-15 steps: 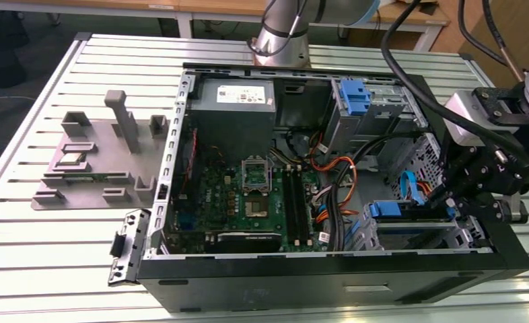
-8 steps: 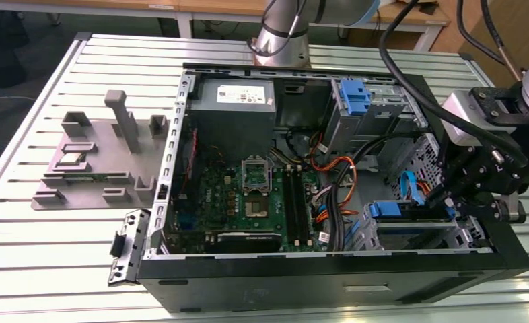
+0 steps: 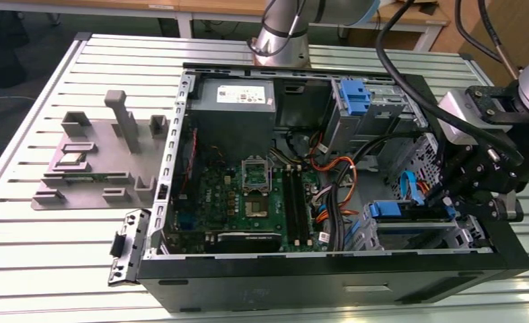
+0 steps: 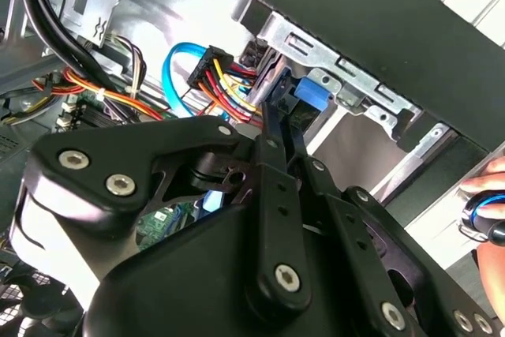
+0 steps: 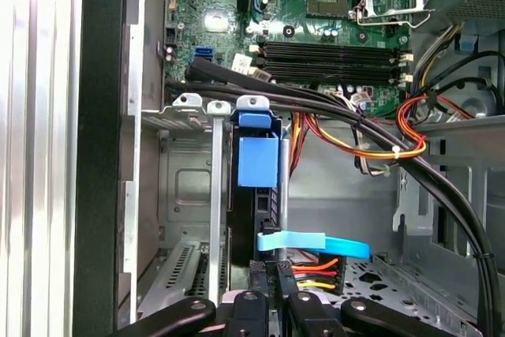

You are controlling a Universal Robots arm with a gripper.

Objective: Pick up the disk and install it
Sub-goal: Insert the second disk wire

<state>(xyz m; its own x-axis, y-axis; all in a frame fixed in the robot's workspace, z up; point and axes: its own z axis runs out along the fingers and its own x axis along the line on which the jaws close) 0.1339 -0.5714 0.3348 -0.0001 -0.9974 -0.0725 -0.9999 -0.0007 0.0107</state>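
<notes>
Inside the open computer case (image 3: pixel 328 269) on the slatted counter (image 3: pixel 49 242), disk (image 5: pixel 258 195) edge-on in the drive bay, dark body, blue plastic carrier (image 5: pixel 258 159), no print readable, tool (image 5: pixel 272 290) at its cable end, fingers close together, grip unclear, blue cable (image 5: pixel 316 244) beside.

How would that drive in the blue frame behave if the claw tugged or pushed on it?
The disk would probably move stiffly: it stands on edge between metal bay walls. Its blue plastic frame might flex a little. The plugged cables would likely resist.
</notes>
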